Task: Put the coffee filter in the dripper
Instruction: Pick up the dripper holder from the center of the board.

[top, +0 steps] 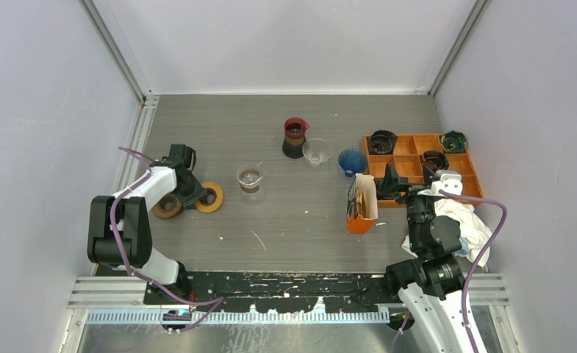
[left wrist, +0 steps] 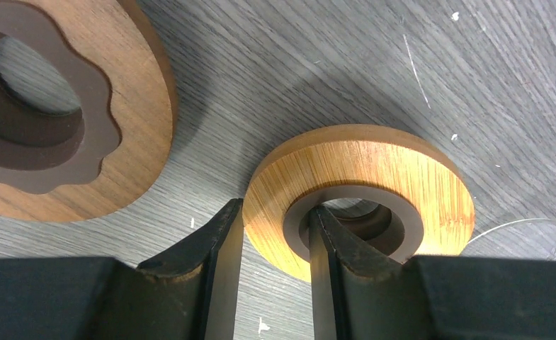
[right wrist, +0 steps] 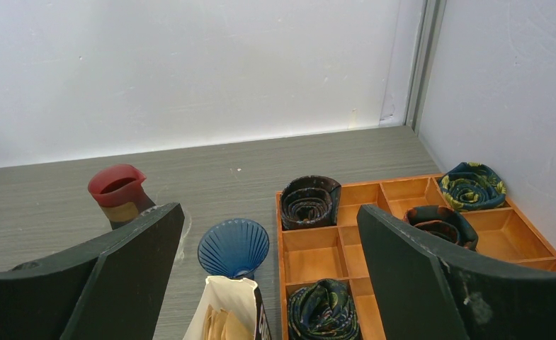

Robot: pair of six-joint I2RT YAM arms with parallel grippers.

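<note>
left fingers (left wrist: pixel 222 283) are set astride the rim of a wooden ring (left wrist: pixel 374 166) on the bench (left wrist: pixel 317 71); whether it is gripped cannot be told. right fingers (right wrist: pixel 119 276) are spread wide over the bag (right wrist: pixel 234 287), where the coffee filters (right wrist: pixel 217 327) are kept, near the blue dripper (right wrist: pixel 233 246).

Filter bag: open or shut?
Open. The bag gapes at the top in the right wrist view, and tan filters show inside.

Left arm (top: pixel 151 185) and right arm (top: pixel 434 234): white shells, black joint housings. Purple left cable (top: pixel 111 215) and right cable (top: pixel 503 217) looped loose behind each tool. Left fingers (left wrist: pixel 222 255) and right fingers (right wrist: pixel 430 276) matte black, wedge-shaped.
</note>
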